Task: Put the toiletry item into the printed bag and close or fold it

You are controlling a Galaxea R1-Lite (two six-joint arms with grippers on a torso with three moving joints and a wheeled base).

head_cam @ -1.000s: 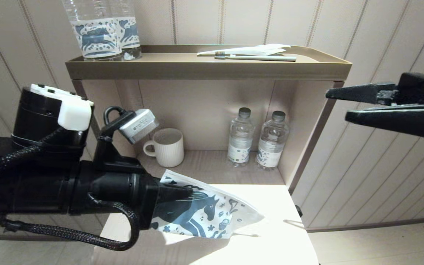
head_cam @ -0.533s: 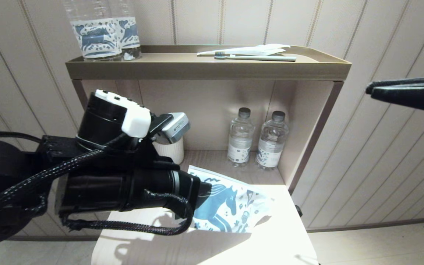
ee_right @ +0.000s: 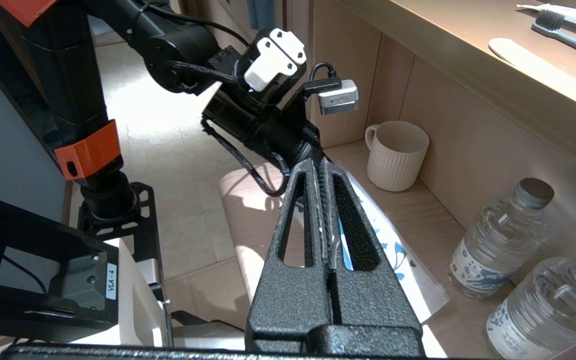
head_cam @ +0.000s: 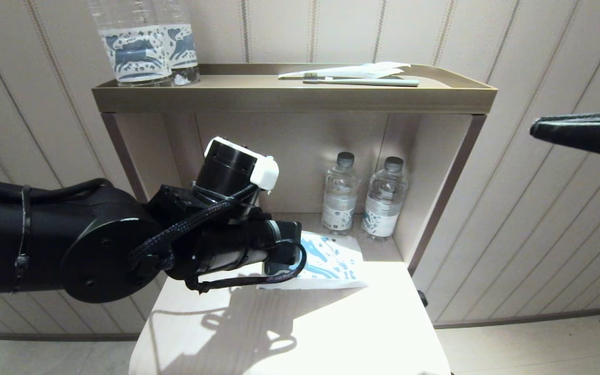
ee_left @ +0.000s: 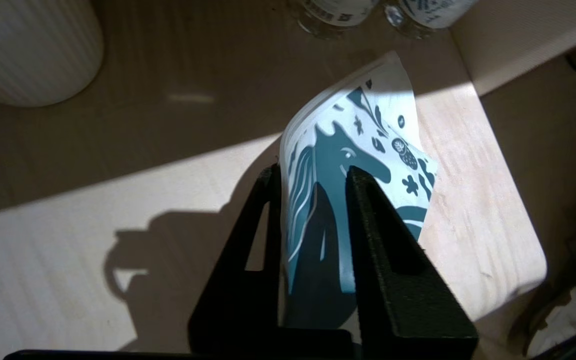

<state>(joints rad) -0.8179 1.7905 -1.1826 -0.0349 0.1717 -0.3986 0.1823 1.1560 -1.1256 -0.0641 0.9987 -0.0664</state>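
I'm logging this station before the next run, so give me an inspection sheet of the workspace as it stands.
Surface: pale wooden table, sunlit.
Job's things: printed bag on table, between left gripper fingers; toothbrush on upper shelf.
Clutter: ribbed mug, two small water bottles, two large bottles.
Grippers: left around bag, slightly open; right gripper shut, empty, raised.
Cables: braided cable on left arm.
Surroundings: striped wall panels.

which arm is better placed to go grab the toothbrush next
The right, most likely. The right gripper is shut on nothing and hangs high, near the top shelf where the toothbrush lies. The left gripper is low over the table, with the printed bag between its fingers.
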